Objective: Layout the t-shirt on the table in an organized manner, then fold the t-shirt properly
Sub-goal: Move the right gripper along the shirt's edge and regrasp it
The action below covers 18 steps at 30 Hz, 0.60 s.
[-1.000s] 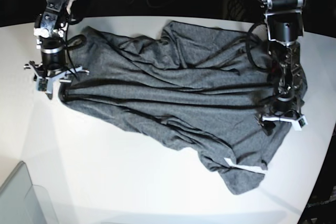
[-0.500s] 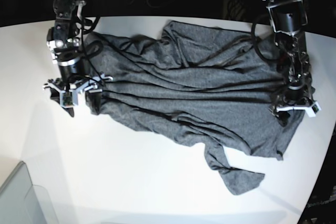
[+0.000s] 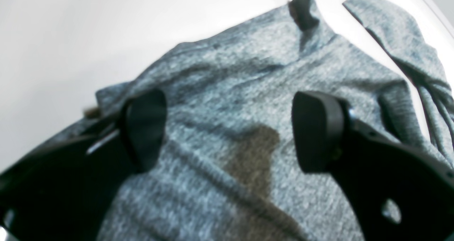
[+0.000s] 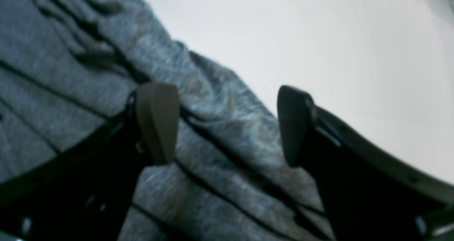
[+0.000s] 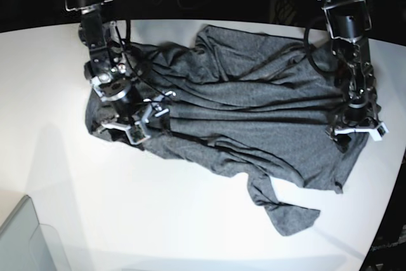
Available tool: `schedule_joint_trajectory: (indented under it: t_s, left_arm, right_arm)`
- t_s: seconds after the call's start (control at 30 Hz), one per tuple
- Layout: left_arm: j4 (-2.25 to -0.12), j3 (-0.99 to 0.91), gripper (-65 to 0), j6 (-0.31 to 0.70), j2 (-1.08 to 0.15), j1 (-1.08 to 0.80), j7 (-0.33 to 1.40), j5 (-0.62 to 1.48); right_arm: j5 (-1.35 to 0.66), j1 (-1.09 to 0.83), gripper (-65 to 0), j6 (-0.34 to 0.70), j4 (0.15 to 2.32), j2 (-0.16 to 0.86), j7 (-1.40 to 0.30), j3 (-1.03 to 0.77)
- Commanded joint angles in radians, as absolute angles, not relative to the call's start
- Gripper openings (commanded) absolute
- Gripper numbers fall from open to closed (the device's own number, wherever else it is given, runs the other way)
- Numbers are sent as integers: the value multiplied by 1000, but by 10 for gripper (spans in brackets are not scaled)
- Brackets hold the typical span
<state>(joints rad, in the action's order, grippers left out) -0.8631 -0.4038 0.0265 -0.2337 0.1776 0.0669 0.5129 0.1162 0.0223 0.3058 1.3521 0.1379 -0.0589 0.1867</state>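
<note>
Both hands gape wide, gripping nothing: left hand (image 5: 355, 131) and right hand (image 5: 134, 120) hover over the rumpled dark heather-grey knit t-shirt (image 5: 247, 112) on the glossy white desk (image 5: 190, 220).

A plain heather-grey t-shirt (image 5: 254, 106) lies on a glossy white desk (image 5: 158, 207), beside a translucent grey bin (image 5: 25, 239).

Black jointed arms, looped black cables, white brackets at wrists, matte black pads.
</note>
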Motion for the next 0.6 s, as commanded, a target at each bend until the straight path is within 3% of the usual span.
schedule_joint_trajectory:
  t_s: [0.0,0.47,0.57]
  left_arm:
    - [-849,-404,-109,-19,-236,159,173,527]
    - [-849,-404,-109,-21,-231,131,168,527]
    - [-849,-404,-109,-21,-229,131,168,527]
  right_arm:
    - [105,58,-210,305,1353,151,-28,216]
    - [105,257,-218,305,1067,142,-24,343]
    - [105,285,-284,305,1026,142,-22,340]
